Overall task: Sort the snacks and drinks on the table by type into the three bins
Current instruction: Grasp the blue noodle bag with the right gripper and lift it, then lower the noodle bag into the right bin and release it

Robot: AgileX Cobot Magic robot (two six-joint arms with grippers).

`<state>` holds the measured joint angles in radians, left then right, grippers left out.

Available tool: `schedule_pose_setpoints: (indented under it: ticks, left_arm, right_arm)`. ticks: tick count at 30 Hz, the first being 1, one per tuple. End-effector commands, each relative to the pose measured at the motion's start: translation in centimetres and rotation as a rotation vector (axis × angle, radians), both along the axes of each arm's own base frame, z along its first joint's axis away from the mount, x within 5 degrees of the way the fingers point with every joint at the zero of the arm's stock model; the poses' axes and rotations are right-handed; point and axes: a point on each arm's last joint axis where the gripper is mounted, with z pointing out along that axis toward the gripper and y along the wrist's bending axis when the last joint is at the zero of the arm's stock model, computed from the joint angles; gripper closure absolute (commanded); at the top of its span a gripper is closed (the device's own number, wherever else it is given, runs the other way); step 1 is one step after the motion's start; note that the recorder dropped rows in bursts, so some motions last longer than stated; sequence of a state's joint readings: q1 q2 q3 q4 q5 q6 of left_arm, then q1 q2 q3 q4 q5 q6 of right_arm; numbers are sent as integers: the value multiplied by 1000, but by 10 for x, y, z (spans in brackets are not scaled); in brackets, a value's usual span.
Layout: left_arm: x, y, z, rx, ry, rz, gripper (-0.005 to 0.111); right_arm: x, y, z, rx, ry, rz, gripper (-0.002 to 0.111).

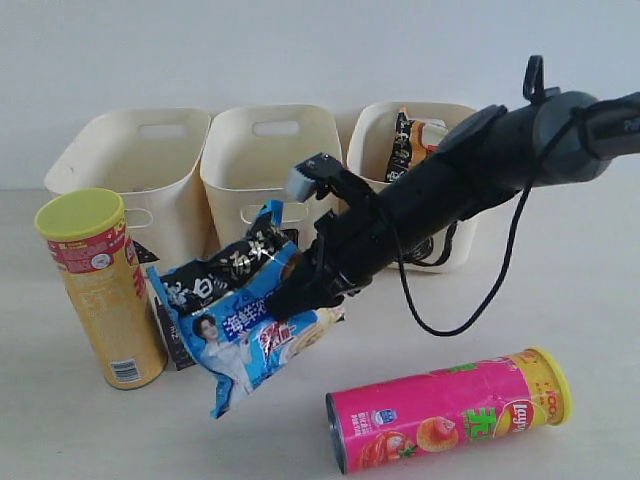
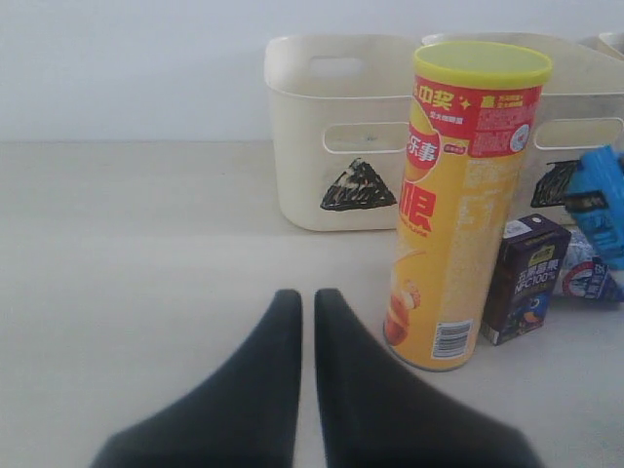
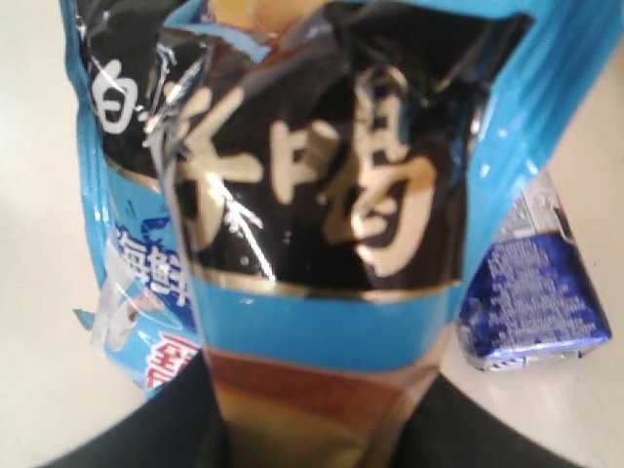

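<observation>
The right gripper (image 1: 298,292) is clamped on one end of the blue-white noodle packet (image 1: 245,325), holding it clear of the counter (image 1: 585,300) at the centre of the exterior frame. The packet hangs with its long axis slanting from the grip down toward the lower left, its free end dangling above the surface. In the right wrist view the crinkled foil fills the frame between the two dark fingers (image 3: 146,439), with the white and blue carton (image 3: 531,297) lying on the counter just beyond it.

The relation that matters runs the other way, back along the arm. The right bin (image 1: 445,108), at the upper right of the exterior frame, already holds the orange-black noodle packet (image 1: 412,140). It sits up and to the right of the gripper, close against the right arm's own forearm. Judged from that, the held packet belongs there, and the carrying arm would need to draw back and lift it over the rim. The middle bin (image 1: 265,150) stands directly behind the gripper, and the left bin (image 1: 130,160) is at the upper left.

The left gripper (image 2: 305,302) is well above the counter with its fingers together, holding nothing. It faces the upright yellow tube (image 2: 458,205) and the dark purple carton (image 2: 526,278) beside it. The pink tube (image 1: 450,415) lies on its side at lower right, lid toward the right edge.
</observation>
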<state>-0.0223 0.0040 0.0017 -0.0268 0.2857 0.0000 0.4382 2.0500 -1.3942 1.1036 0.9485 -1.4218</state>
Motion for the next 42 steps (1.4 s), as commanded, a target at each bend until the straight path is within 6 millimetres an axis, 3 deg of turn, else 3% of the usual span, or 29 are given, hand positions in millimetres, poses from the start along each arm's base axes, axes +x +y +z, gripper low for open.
schedule_pose_setpoints:
  ticks: [1, 6, 10, 15, 21, 27, 31, 42]
  left_arm:
    - [0, 0, 2, -11, -14, 3, 102]
    - [0, 0, 2, -11, -14, 3, 102]
    - [0, 0, 2, -11, -14, 3, 102]
    - [0, 0, 2, -11, -14, 3, 102]
    - [0, 0, 2, -11, -14, 3, 102]
    - [0, 0, 2, -11, -14, 3, 102]
    - [0, 0, 2, -11, -14, 3, 102]
    - [0, 0, 2, -11, -14, 3, 102]
  right_arm:
    - [-8, -3, 32, 24, -27, 7, 107]
    - [-14, -22, 85, 60, -108, -67, 107]
    - [-4, -49, 106, 79, -148, -214, 107]
    - [23, -74, 118, 82, -243, -423, 107]
    - [67, -108, 147, 112, -445, -764, 107]
    - [89, -124, 149, 101, -552, -919, 107]
    - [105, -131, 140, 81, -578, -974, 107]
    - [143, -127, 80, 7, -528, -995, 107]
